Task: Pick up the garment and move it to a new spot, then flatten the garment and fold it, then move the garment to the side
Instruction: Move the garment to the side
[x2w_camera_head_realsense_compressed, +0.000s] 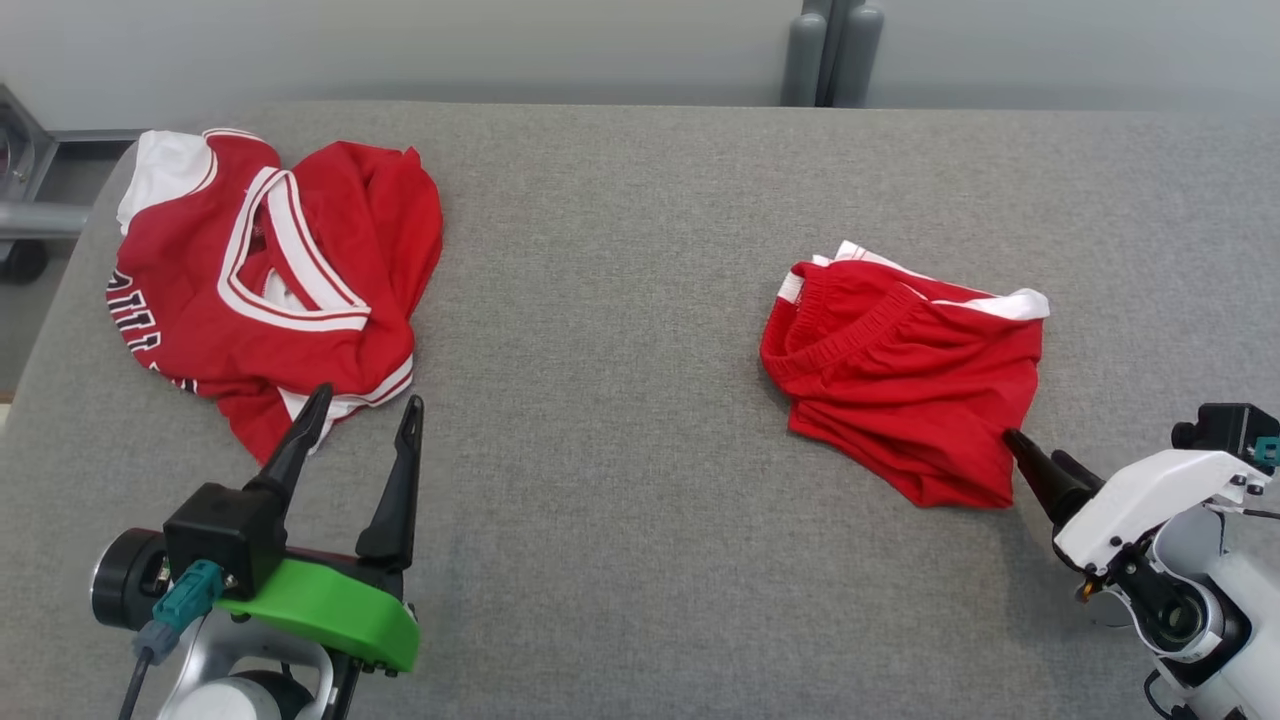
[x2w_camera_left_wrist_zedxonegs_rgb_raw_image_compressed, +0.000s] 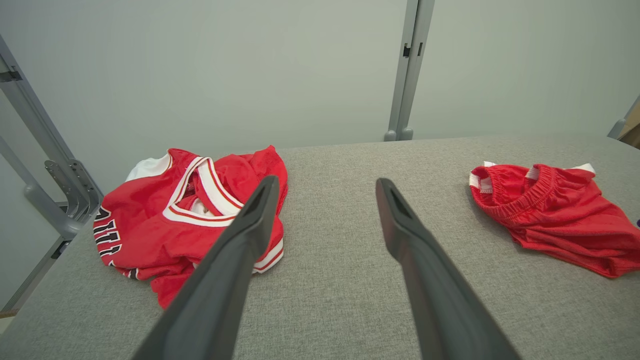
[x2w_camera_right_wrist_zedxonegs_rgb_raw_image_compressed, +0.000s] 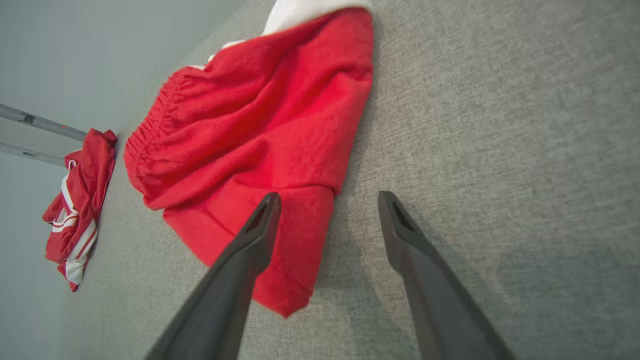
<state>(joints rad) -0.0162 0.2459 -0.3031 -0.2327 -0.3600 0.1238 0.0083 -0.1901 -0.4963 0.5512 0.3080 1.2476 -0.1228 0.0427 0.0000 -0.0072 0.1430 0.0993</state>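
- Head view: a gray worktop (x2w_camera_head_realsense_compressed: 620, 400) has two red clothes on it, well apart.
- A red jersey (x2w_camera_head_realsense_compressed: 270, 290) with white trim lies in a crumpled heap at the far left.
- The red shorts (x2w_camera_head_realsense_compressed: 905, 380) lie folded on the right side.
- The left hand (x2w_camera_head_realsense_compressed: 367, 397) sits just beside the near edge of the jersey. Its two dark fingers are spread wide and hold nothing.
- The right hand (x2w_camera_head_realsense_compressed: 1035, 447) points its tips at the near corner of the shorts. I cannot tell if it touches the cloth.
- Left wrist view: the left hand (x2w_camera_left_wrist_zedxonegs_rgb_raw_image_compressed: 327, 182) is wide, with bare worktop (x2w_camera_left_wrist_zedxonegs_rgb_raw_image_compressed: 340, 280) between the fingers.
- The jersey (x2w_camera_left_wrist_zedxonegs_rgb_raw_image_compressed: 150, 225) shows behind the left finger, and the shorts (x2w_camera_left_wrist_zedxonegs_rgb_raw_image_compressed: 555, 215) lie far off to the right.
- A gray post (x2w_camera_left_wrist_zedxonegs_rgb_raw_image_compressed: 410, 70) stands behind the worktop.
- Right wrist view: the right hand (x2w_camera_right_wrist_zedxonegs_rgb_raw_image_compressed: 330, 196) is spread wide too, and it holds nothing.
- One finger is over the corner of the shorts (x2w_camera_right_wrist_zedxonegs_rgb_raw_image_compressed: 260, 135). The other is over the gray worktop (x2w_camera_right_wrist_zedxonegs_rgb_raw_image_compressed: 500, 150).
- The jersey (x2w_camera_right_wrist_zedxonegs_rgb_raw_image_compressed: 80, 210) looks small, far away on the left.
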